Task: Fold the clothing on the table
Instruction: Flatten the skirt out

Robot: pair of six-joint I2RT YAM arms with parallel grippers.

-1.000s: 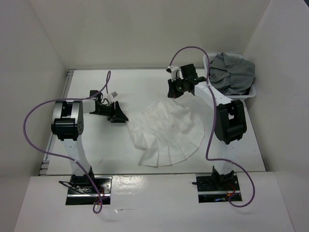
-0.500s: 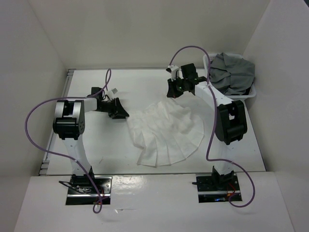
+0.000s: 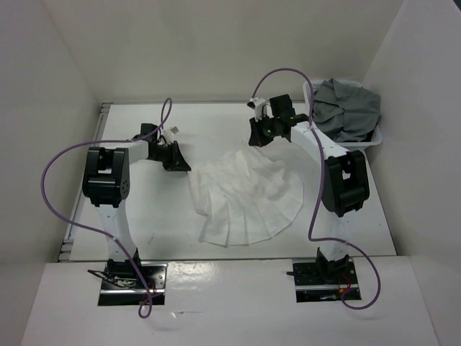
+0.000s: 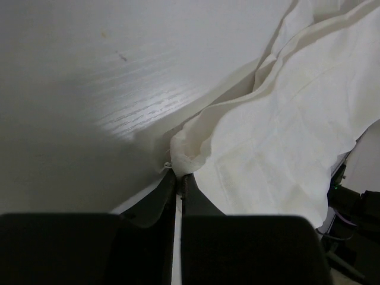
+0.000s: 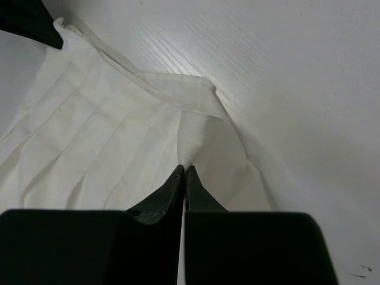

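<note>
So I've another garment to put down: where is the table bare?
Bare table runs along the far edge, behind the left gripper and right gripper. A narrow strip lies between the skirt and the arm bases, a wider patch between skirt and left arm. Crowded: the middle, under the skirt, and the far right corner, filled by the basket.

Legible text, labels, brands, numbers, signs: none in any view. Surfaces inspected: white pleated skirt (image 3: 248, 198); table (image 3: 216, 126); basket (image 3: 374, 141) at the table's far right corner. All are plain, or too small to read.
</note>
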